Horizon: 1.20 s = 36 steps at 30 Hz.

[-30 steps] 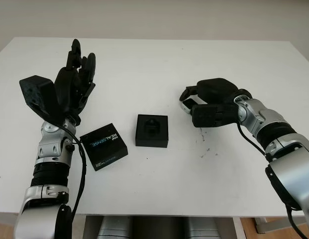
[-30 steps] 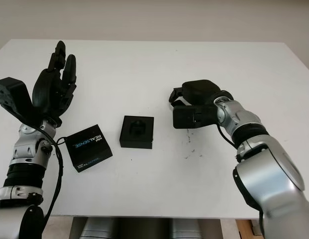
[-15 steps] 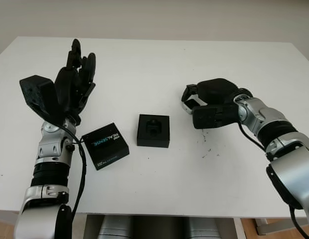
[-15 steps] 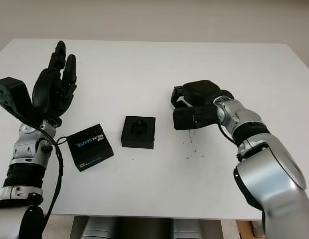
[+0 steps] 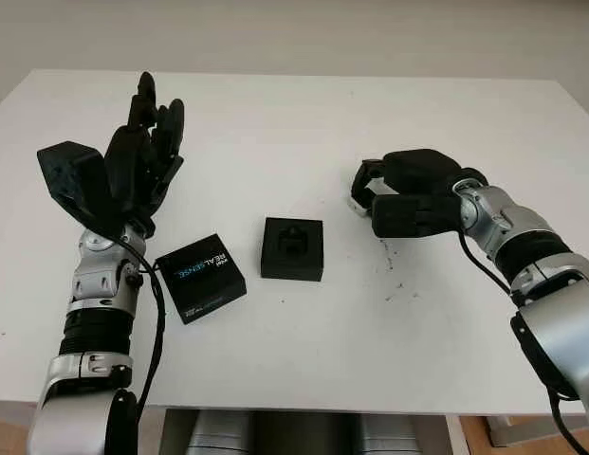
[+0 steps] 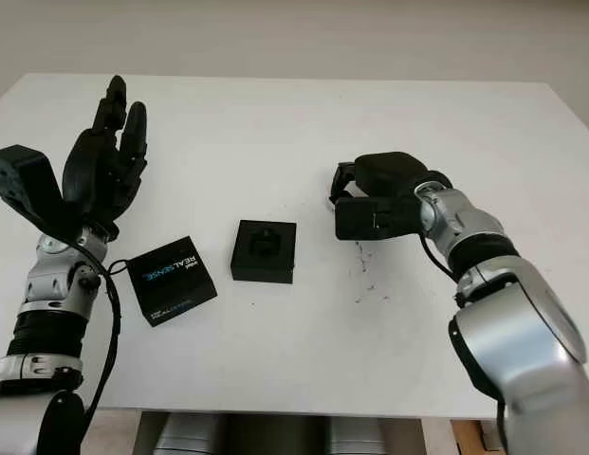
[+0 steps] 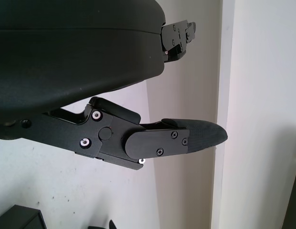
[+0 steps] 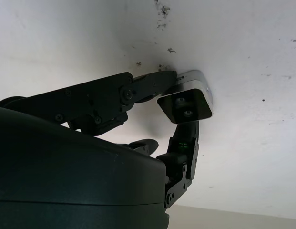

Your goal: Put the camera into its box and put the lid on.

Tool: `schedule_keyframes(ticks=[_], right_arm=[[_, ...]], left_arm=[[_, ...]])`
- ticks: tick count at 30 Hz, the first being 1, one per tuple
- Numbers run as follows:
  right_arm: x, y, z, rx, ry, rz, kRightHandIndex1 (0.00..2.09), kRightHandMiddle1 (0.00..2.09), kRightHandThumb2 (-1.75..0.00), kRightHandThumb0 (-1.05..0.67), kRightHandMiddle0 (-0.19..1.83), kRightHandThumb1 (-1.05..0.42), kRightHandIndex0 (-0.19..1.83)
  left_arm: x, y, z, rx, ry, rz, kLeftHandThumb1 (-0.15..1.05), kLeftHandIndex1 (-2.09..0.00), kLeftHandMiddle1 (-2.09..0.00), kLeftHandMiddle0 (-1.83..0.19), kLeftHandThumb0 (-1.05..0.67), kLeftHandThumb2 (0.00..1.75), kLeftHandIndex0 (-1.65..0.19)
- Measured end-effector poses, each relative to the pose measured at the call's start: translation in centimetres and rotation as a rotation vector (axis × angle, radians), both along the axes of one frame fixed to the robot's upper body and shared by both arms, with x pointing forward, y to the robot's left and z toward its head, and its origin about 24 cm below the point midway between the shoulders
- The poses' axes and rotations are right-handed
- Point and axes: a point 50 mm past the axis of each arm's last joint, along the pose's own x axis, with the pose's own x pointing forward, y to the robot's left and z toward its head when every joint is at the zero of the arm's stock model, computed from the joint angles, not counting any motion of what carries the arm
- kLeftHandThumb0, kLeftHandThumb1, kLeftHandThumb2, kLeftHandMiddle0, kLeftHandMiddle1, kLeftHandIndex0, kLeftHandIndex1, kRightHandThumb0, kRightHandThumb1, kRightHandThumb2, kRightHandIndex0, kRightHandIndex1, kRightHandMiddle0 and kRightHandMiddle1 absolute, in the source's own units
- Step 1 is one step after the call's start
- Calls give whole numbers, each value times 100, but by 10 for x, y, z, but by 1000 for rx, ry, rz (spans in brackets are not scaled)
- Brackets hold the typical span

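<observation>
The white counter point(image 5: 294, 114) has wide bare room behind and in front of everything, and the far edge and both side edges lie well apart from the objects. The open black box point(image 5: 292, 249) sits near the middle, its foam insert facing up, with free space on all four sides. The lid point(image 5: 199, 278), printed with a RealSense logo, lies flat just to the left of the box, turned at an angle and not touching it. The right hand point(image 5: 375, 199) is to the right of the box, well apart from it, with its fingers point(image 8: 185, 106) curled around the small silver camera point(image 8: 198, 81), holding it low over the counter; whether the camera touches the surface cannot be told. A few dark specks point(image 5: 394, 275) mark the counter just in front of this hand. The left hand point(image 5: 142, 156) is raised upright above the counter's left side, behind the lid, open and holding nothing. Compared with a second ago, the right hand with the camera has shifted slightly to the right and away from the box, while the box, the lid and the left hand are where they were.
</observation>
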Motion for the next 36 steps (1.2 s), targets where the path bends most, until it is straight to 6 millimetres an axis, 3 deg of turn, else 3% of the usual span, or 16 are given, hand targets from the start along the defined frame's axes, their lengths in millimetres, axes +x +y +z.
schedule_keyframes(ticks=[14, 21, 27, 36], right_arm=[[-3, -4, -2, 62, -42, 7, 6, 132, -5, -27, 33, -93, 41], [-5, -8, -3, 173, -54, -25, 7, 135, -5, -29, 41, -89, 44], [-7, -6, -9, 298, -38, -48, 6, 151, -5, -27, 37, -88, 44], [-6, -7, -11, 433, -2, -94, 4, 151, -6, -26, 33, -90, 40]], left_arm=[[0, -1, 0, -3, 2, -2, 105, 0, -3, 19, -63, 45, 19], [0, -1, -1, -4, 2, -3, 105, 0, -3, 19, -63, 44, 19], [0, -2, -1, -7, 8, -4, 105, 0, -5, 19, -63, 42, 19], [0, -2, 1, -8, 0, -8, 105, 0, -5, 19, -63, 43, 19]])
